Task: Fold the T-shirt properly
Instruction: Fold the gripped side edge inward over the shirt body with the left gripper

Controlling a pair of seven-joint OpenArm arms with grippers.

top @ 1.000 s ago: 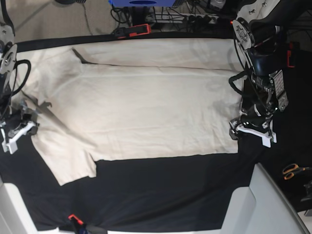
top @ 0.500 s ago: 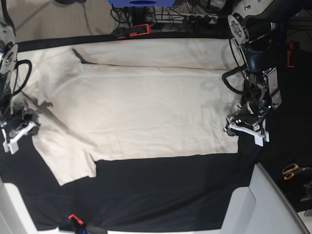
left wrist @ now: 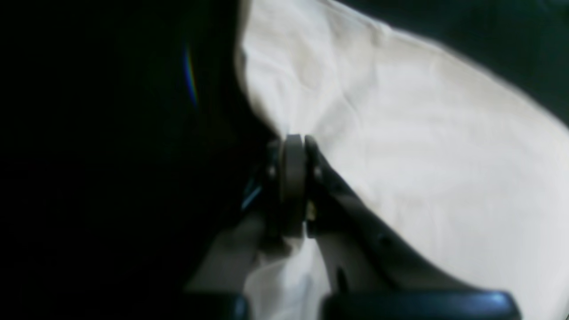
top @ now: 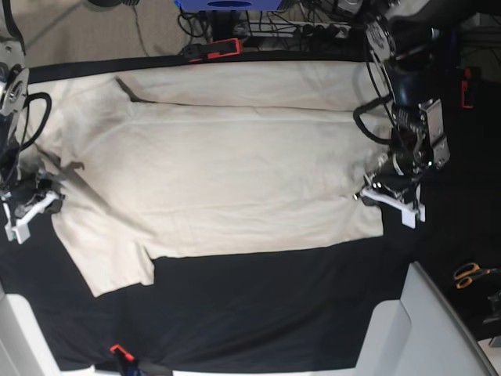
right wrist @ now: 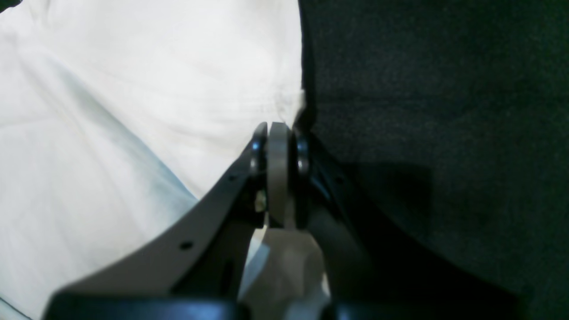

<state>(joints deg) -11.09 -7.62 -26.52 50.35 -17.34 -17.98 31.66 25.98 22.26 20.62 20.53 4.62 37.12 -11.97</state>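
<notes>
Left gripper shifted inward and pinched the T-shirt hem edge | right gripper clamped on the opposite, sleeve-side edge | shirt flat on black tablecloth, long axis running between both grippers | each holds its own end

No readable text, labels, brands, numbers or signs in any view. Large plain cream short-sleeved cotton T-shirt bears no print. Black cloth-covered table unmarked. Both wrist views too blurred, too dark for any lettering on gripper parts. Blue object at top edge of base view shows dark oval mark, not legible.
</notes>
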